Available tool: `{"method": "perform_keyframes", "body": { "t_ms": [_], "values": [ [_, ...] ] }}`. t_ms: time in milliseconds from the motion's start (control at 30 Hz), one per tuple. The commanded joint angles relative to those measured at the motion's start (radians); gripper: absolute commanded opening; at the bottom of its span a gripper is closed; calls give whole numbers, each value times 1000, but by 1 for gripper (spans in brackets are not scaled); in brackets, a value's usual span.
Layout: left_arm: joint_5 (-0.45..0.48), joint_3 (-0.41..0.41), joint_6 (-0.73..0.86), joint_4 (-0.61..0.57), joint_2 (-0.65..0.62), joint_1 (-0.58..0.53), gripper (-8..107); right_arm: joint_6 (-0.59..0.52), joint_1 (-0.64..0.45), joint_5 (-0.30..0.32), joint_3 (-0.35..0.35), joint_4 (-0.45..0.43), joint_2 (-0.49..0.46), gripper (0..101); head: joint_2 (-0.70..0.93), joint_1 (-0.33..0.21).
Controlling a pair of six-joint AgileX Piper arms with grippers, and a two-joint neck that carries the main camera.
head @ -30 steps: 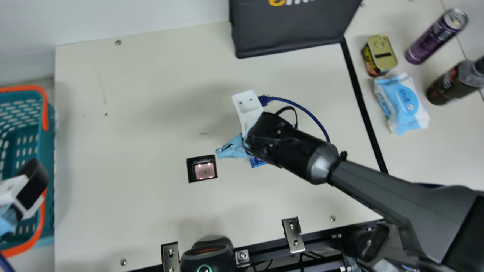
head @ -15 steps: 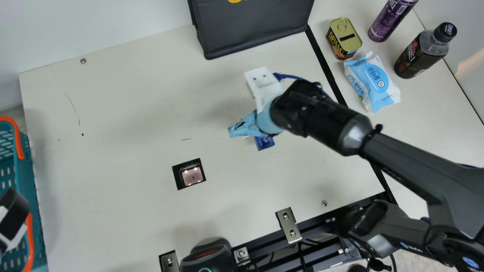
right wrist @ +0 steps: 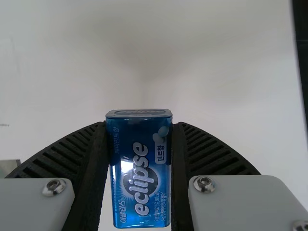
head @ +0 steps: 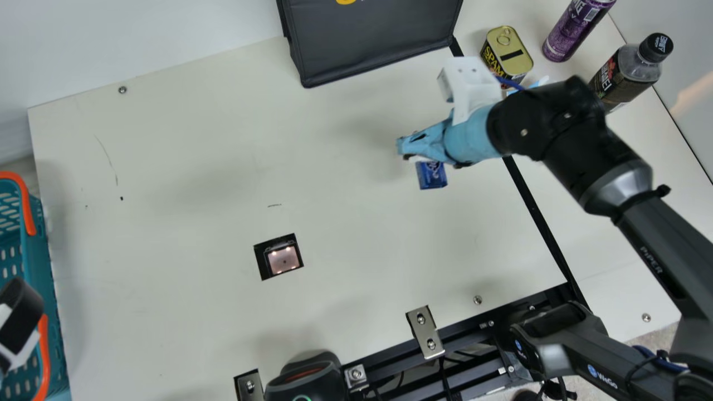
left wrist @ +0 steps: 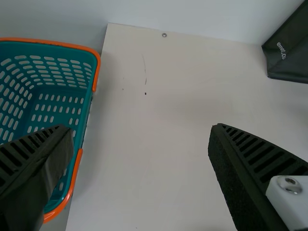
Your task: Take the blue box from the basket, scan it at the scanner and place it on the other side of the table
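Observation:
The blue box [head: 431,175] shows beside my right gripper [head: 426,149], over the table right of the scanner window [head: 283,259] in the main view. In the right wrist view the blue box [right wrist: 139,178] stands lengthwise between the two ribbed fingers of my right gripper [right wrist: 140,154], which is shut on its sides. At the main view's left edge, part of my left gripper [head: 19,328] is over the teal basket [head: 42,267]; its fingertips are hidden there. My left gripper [left wrist: 137,139] stands wide open with nothing between its fingers, and the basket [left wrist: 89,103] is beside it.
A dark bag [head: 373,39] stands at the back. Past the black strip [head: 535,209] on the right are a gold-topped can [head: 509,53], a purple can [head: 574,30], a dark bottle [head: 624,78] and a mostly covered wipes pack. Metal brackets [head: 425,332] line the front edge.
The camera turned at first, then held still. My right gripper has moved right and toward the back with the blue box, now partly covering the wipes pack. My left arm looks unmoved over the last half second.

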Motion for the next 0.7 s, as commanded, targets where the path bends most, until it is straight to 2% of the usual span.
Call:
{"method": "perform_keyframes", "body": {
  "t_ms": [0,333,667],
  "values": [
    [0,0,0,0,0,0,90,-46,-102,13,-9,4,1,0,-2,-29],
    [0,0,0,0,0,0,90,-171,-332,52,-35,-8,5,0,-2,-29],
    [0,0,0,0,0,0,90,-299,-515,51,-34,-43,12,0,-2,-29]
  ]
}}
